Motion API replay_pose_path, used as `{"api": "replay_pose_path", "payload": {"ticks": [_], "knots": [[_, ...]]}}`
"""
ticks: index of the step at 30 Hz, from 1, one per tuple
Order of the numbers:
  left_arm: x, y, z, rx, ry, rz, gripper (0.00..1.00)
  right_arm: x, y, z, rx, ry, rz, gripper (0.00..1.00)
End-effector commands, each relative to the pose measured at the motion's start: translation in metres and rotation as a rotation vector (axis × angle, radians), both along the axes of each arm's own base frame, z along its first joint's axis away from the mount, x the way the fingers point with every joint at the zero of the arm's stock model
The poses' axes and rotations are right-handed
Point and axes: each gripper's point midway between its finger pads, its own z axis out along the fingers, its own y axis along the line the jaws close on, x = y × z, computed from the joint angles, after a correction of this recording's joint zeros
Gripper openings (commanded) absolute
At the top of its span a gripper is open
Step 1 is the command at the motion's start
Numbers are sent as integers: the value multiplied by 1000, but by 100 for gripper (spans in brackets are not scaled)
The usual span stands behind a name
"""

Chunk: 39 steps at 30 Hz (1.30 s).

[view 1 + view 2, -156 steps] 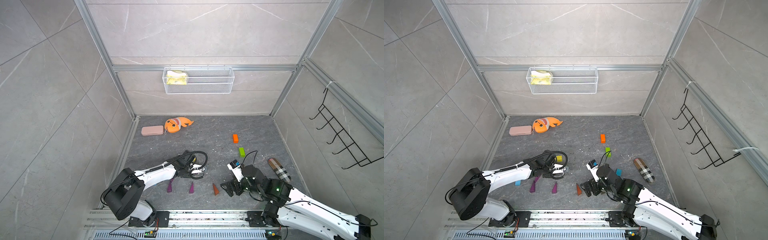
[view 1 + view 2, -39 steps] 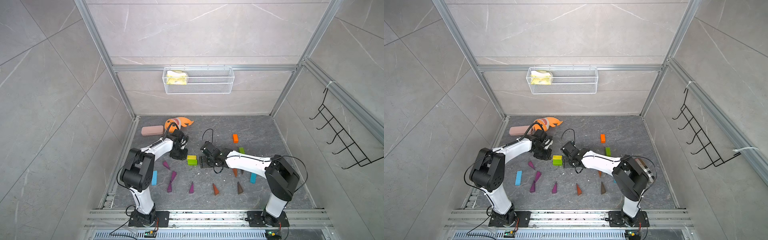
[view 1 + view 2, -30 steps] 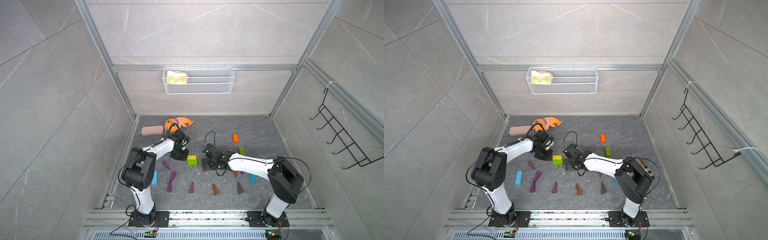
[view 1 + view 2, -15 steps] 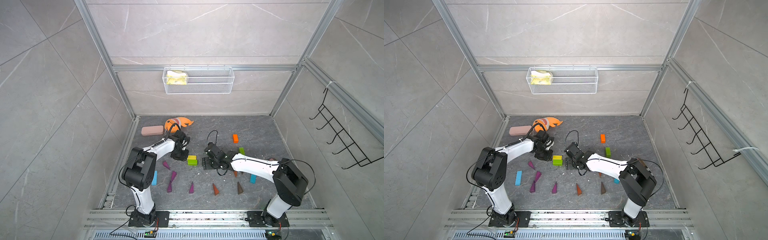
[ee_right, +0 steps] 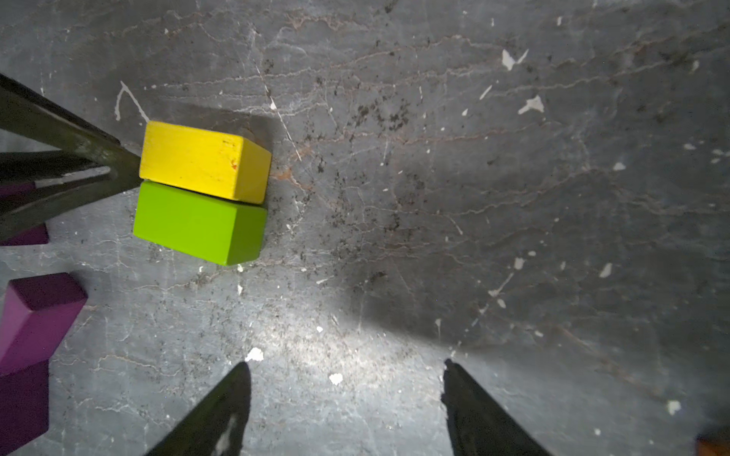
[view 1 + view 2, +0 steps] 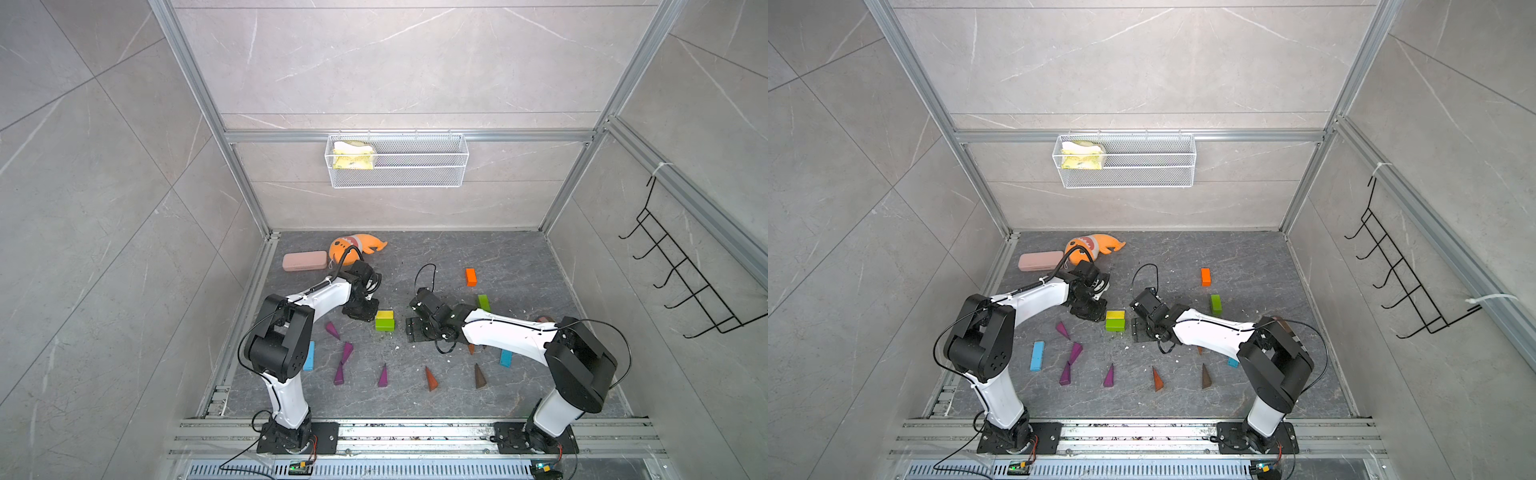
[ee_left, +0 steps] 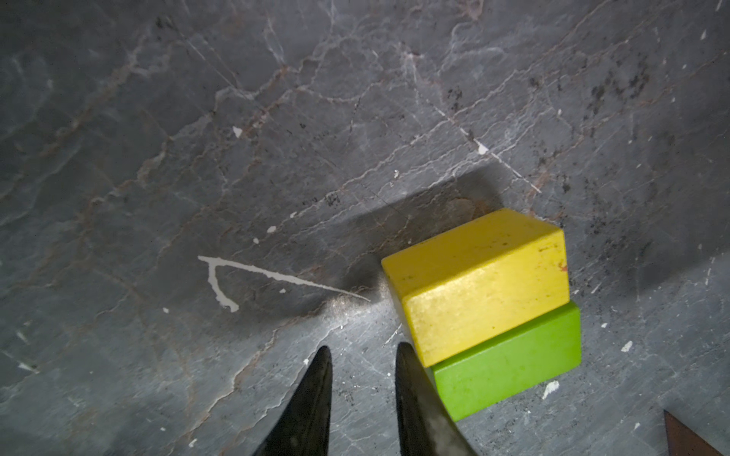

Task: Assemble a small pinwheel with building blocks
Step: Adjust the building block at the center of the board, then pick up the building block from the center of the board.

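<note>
A yellow brick (image 6: 384, 315) and a green brick (image 6: 384, 325) lie side by side, touching, mid-floor. My left gripper (image 7: 363, 349) sits at their left end, its jaws a narrow gap apart over bare floor, and one finger (image 7: 411, 379) rests against the bricks' end. My right gripper (image 5: 347, 365) stands wide open just right of the pair with nothing between its fingers. Several purple wedges (image 6: 347, 351), an orange wedge (image 6: 430, 378) and a brown wedge (image 6: 479, 375) lie nearer the front. Loose blocks: light-blue bars (image 6: 308, 355) (image 6: 505, 358), an orange brick (image 6: 470, 276), a second green brick (image 6: 482, 302).
A pink case (image 6: 304, 261) and an orange plush shark (image 6: 357, 248) lie at the back left, just behind my left arm. A wire basket (image 6: 397, 160) hangs on the back wall and a black hook rack (image 6: 681, 282) on the right wall.
Both arms have reached from the front to the middle, where the yellow and green bricks now lie together. Over the last second my left jaws parted slightly and my right gripper edged right.
</note>
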Motion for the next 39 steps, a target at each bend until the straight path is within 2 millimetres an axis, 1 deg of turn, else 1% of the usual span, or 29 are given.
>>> {"api": "replay_pose_path", "payload": {"ticks": [1, 11, 18, 20, 22, 24, 26, 29, 31, 33, 34, 37, 38, 39], "knots": [[6, -4, 6, -3, -32, -19, 30, 1, -3, 8, 9, -24, 2, 77], [5, -7, 6, -8, -31, -33, 32, 1, -3, 7, 10, -22, 1, 78], [6, -1, 8, 28, -46, -26, 32, -1, -5, 6, 9, -18, -2, 78], [8, 2, 11, 40, -58, -23, 32, -2, -6, 6, 8, -17, -4, 78], [10, 2, 18, 35, -80, -26, 32, -2, -6, 5, 7, -13, -7, 78], [12, 1, 30, 26, -113, -36, 32, -3, -8, 6, 11, -18, -10, 78], [14, 6, 46, 36, -172, -47, 32, -3, -8, 15, 29, -39, -7, 78], [9, 22, 71, 71, -275, -42, 33, -5, -8, 38, 63, -94, 40, 78], [0, 29, 87, 65, -329, -28, 36, -9, -9, 54, 86, -130, 78, 79], [-9, 36, 103, 53, -362, 7, 36, -15, -11, 70, 96, -167, 122, 81], [-14, 39, 113, 36, -386, 35, 36, -18, -14, 77, 97, -185, 139, 83], [-31, 43, 142, 4, -474, 87, 36, -26, -22, 94, 108, -234, 173, 94], [-37, 45, 150, 9, -505, 95, 38, -30, -25, 98, 110, -244, 186, 98], [-40, 47, 154, 11, -526, 110, 40, -33, -27, 98, 109, -248, 196, 99]]}}
